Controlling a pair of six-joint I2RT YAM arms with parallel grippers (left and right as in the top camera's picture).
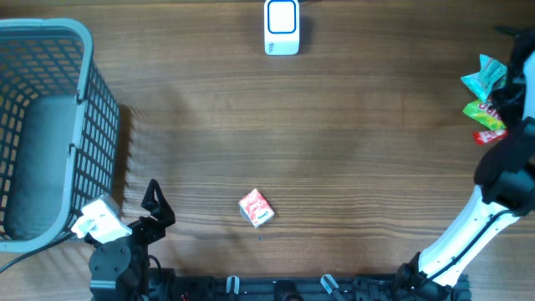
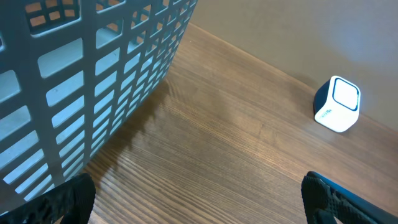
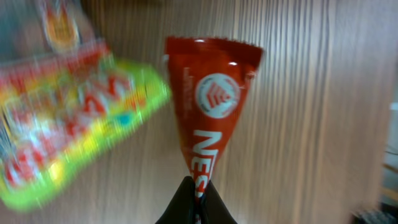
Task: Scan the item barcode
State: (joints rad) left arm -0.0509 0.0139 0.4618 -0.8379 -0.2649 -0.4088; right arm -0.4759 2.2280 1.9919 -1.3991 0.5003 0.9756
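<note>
Wood-grain desk carries all items: a barcode scanner at the far edge, centre; a slatted grey basket at the left; a small red-and-white carton near the front, centre; and a cluster of snack packets at the right edge.

**Right hand**: clenched, pinching the narrow sealed end of the red snack packet. This packet hangs at the right edge of the desk, just beside a green-and-yellow packet and well apart from the scanner. It has cleared the desk.

**Left hand**: released, jaws wide, empty, near the basket and facing the scanner.

**Step in hand (judged):** let the packet go among the other packets at the right edge.

1. Raise it straight up so the neighbouring packet is not dragged along.
2. The pinch is on a thin seam; the pouch will probably swing.
3. No barcode shows on the visible face. It is likely on the reverse.
</note>
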